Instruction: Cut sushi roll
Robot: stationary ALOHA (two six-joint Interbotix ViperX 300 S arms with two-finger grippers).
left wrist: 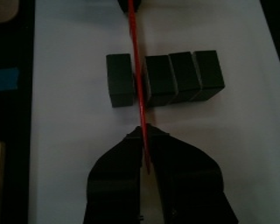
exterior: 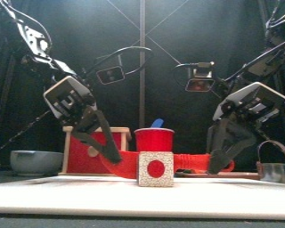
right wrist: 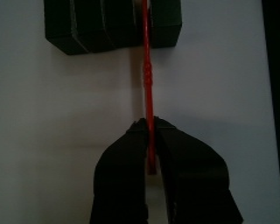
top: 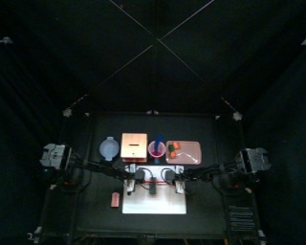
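Observation:
The sushi roll (left wrist: 166, 79) lies on the white board (left wrist: 73, 131) as a short dark log, partly cut into several stubby slices. A thin red strip (left wrist: 139, 87) runs edge-on across it, along the gap beside the end slice. My left gripper (left wrist: 140, 131) is shut on one end of the strip. My right gripper (right wrist: 149, 124) is shut on the other end, with the red strip (right wrist: 143, 79) crossing the sushi roll (right wrist: 101, 26). In the front view the red strip (exterior: 191, 165) stretches between the left gripper (exterior: 109, 157) and the right gripper (exterior: 216, 160).
Behind the board stand a red cup (exterior: 157, 141), a red-sided box (exterior: 81, 147), a grey bowl (exterior: 32, 162) at the left and a metal cup (exterior: 273, 169) at the right. The white end of the sushi roll with a red dot (exterior: 156, 167) shows in front. A small reddish-brown block (top: 115, 199) lies left of the board.

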